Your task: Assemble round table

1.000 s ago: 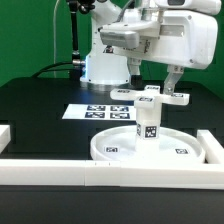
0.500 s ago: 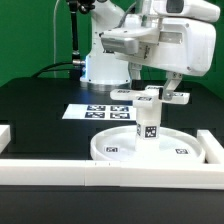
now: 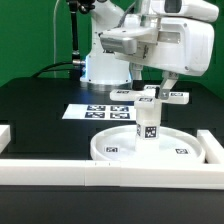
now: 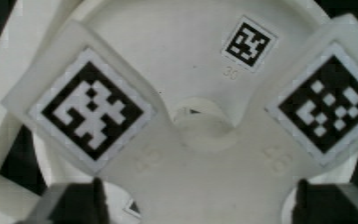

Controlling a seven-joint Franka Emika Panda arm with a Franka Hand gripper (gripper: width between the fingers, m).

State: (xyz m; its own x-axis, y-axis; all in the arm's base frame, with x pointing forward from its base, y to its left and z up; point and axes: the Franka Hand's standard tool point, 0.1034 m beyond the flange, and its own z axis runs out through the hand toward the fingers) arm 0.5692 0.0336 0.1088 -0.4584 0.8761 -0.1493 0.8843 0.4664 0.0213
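The round disc [image 3: 110,150] lies flat near the front rail. The short marked leg [image 3: 147,127] stands upright at its centre. The cross-shaped foot piece [image 3: 128,95] sits on top of the leg. My gripper [image 3: 160,88] is lowered over the foot from above. In the wrist view the foot [image 4: 194,150] fills the picture with its square markers. There the gripper [image 4: 202,205] is open. Its dark fingers [image 4: 83,205] stand wide apart on either side of the white piece.
The marker board [image 3: 95,111] lies behind the disc. Long white border rails run along the front [image 3: 60,170], with ends at the exterior view's right [image 3: 212,148] and left [image 3: 5,132]. The arm's white base [image 3: 105,65] stands at the back.
The hand has turned about its vertical axis above the foot piece. The foot, leg and disc have stayed where they were.
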